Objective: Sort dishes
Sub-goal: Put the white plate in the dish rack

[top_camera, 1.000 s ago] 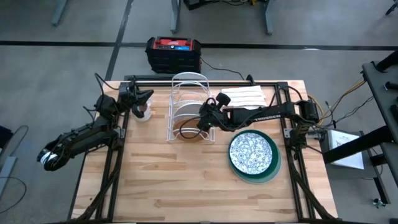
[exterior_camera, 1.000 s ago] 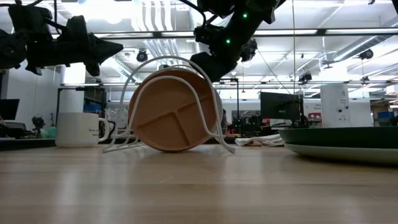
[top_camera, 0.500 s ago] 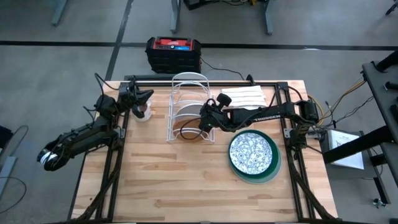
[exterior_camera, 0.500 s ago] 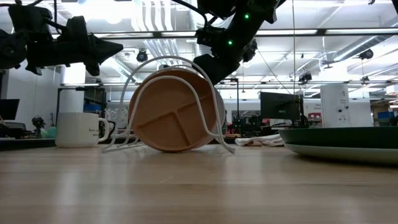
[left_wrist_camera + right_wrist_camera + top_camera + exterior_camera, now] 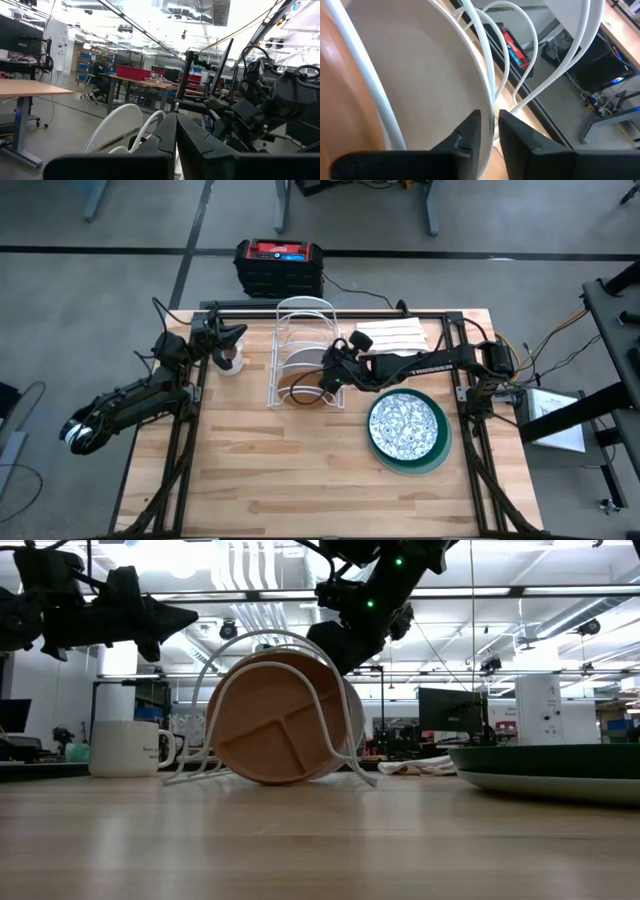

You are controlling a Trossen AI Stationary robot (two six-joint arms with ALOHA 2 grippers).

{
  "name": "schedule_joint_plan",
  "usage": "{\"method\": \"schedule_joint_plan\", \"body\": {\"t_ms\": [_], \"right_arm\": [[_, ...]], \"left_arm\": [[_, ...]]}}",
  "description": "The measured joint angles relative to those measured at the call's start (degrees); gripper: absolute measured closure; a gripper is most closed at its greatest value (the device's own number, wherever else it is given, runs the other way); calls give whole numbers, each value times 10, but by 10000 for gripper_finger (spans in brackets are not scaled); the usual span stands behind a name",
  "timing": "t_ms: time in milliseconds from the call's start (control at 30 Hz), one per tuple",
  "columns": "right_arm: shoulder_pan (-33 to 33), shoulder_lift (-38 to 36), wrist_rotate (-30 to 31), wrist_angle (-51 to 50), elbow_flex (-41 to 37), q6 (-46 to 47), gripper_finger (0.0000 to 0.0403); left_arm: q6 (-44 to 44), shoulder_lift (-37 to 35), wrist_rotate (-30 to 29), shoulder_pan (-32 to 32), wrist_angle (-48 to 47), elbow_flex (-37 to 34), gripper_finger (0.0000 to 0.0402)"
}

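A white wire rack [image 5: 300,350] stands at the table's far middle. The tan-brown plate [image 5: 275,720] stands on edge in its near slot. The plain white plate [image 5: 420,75] stands just behind it, its rim showing in the low view [image 5: 353,715]. My right gripper [image 5: 328,372] is opening around that plate's rim at the rack's right side. The patterned plate [image 5: 407,425] lies on the dark green plate [image 5: 441,453] at the right. My left gripper [image 5: 240,333] is shut and empty, above the mug [image 5: 232,360] at the far left. My right gripper has its two fingers slightly open around the white plate's rim [image 5: 491,107], one at each face. The fingers come from the table's right, slanting down. The plate stands on edge inside the rack's wire loops; its lower part is hidden behind the tan plate.
Folded white cloths [image 5: 392,337] lie at the far right, behind the green plate. The rack's tall wire loops [image 5: 520,45] stand close around my right gripper. A red and black box [image 5: 280,265] sits on the floor beyond the far edge. Bare wood fills the near half of the table.
My right gripper has opened a little around the white plate's rim. The plate's rim now shows farther out beside the tan plate's right edge in the low view.
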Motion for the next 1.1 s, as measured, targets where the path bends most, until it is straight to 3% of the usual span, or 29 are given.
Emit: {"method": "schedule_joint_plan", "body": {"t_ms": [333, 733, 967, 1100], "right_arm": [[0, -4, 0, -35, 1, 32, 275], [26, -28, 2, -96, 1, 93, 241], [38, -59, 3, -147, 0, 161, 253], [34, -65, 3, -192, -7, 210, 308]], "left_arm": [[0, 0, 0, 0, 0, 0, 401], [0, 0, -1, 0, 0, 0, 401], [0, 0, -1, 0, 0, 0, 401], [0, 0, -1, 0, 0, 0, 401]]}}
